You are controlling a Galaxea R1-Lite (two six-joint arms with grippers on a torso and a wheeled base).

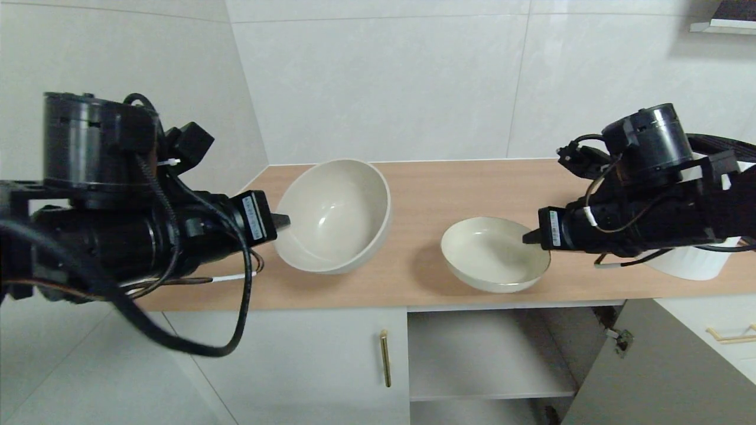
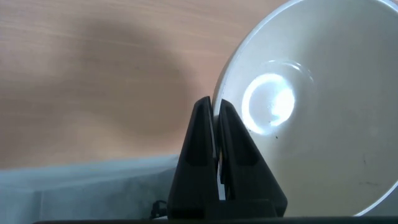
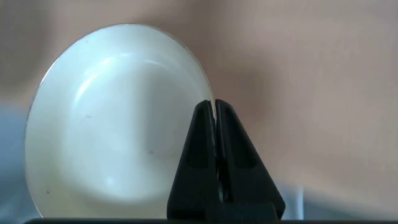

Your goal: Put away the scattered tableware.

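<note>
On the wooden desk, toward its left end: a large cream bowl, tipped up on its side, opening turned toward the camera and the left arm. Pinched at its left rim by the left gripper, jaws drawn narrow with only the bowl's wall between them. Same grip from the left wrist view: left gripper clamped on the rim edge, one finger inside the large cream bowl, the other outside, wood grain of the desk beyond. Cannot tell whether the lower side touches the desk or hangs just above it.

Further right, near the desk's front edge: a shallow bowl, smaller, same cream colour, tilted with its opening partly toward the camera. Held at its right rim by the right gripper, likewise closed down thin on the wall. In the right wrist view, right gripper biting the rim, shallow bowl spreading to one side of the fingers, desk on the other. Well apart from the large cream bowl, bare wood between the two.

Behind the right arm, a white ribbed container on the desk. Below the desk, a cabinet with one door shut, gold handle near its edge, and beside it an open compartment with a white shelf, under the shallow bowl
</note>
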